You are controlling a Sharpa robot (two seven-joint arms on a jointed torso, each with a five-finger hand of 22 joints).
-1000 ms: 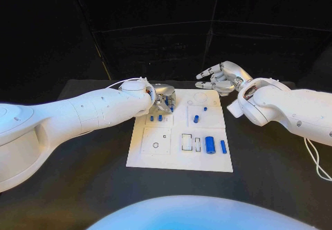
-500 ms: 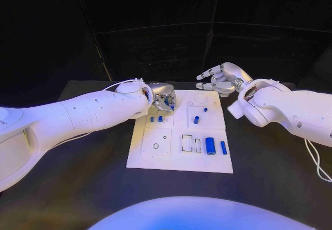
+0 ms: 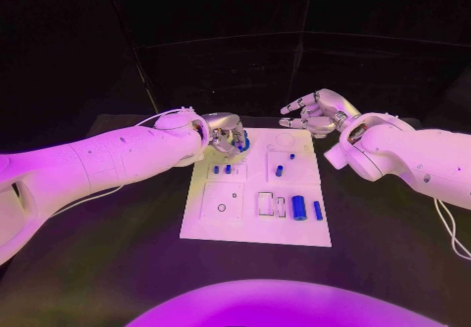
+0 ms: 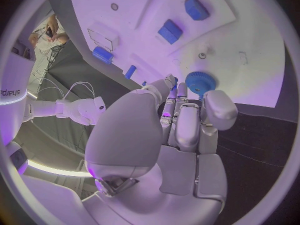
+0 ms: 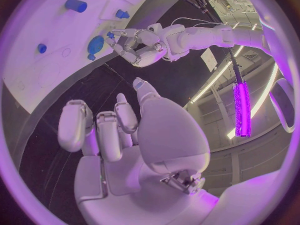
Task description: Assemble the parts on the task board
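Assembly looks to be at the pick-or-seat stage for one part: the left hand (image 3: pixel 228 136) is at the upper left corner of the white board (image 3: pixel 211 225), next to a round blue knob (image 4: pixel 199 82) with a ribbed edge. In the left wrist view its fingertips (image 4: pixel 177 90) sit right against that knob; they seem to pinch a small blue piece beside it, though whether that piece is lifted or resting on the board I cannot tell. My judgement is that the next move takes the hand left, away from the knob, which stays on the board.

The right hand (image 3: pixel 312 114) hovers above the upper right of the board, fingers spread and loosely curled, holding nothing and touching nothing.

On the board, two small blue pegs (image 3: pixel 222 168) stand just below the left hand. A short blue cylinder (image 3: pixel 278 170) lies near the middle, with a tiny blue piece (image 3: pixel 291 155) above it. Lower right of centre, a larger blue cylinder (image 3: pixel 297 206) lies beside a thin blue pin (image 3: pixel 317 209).
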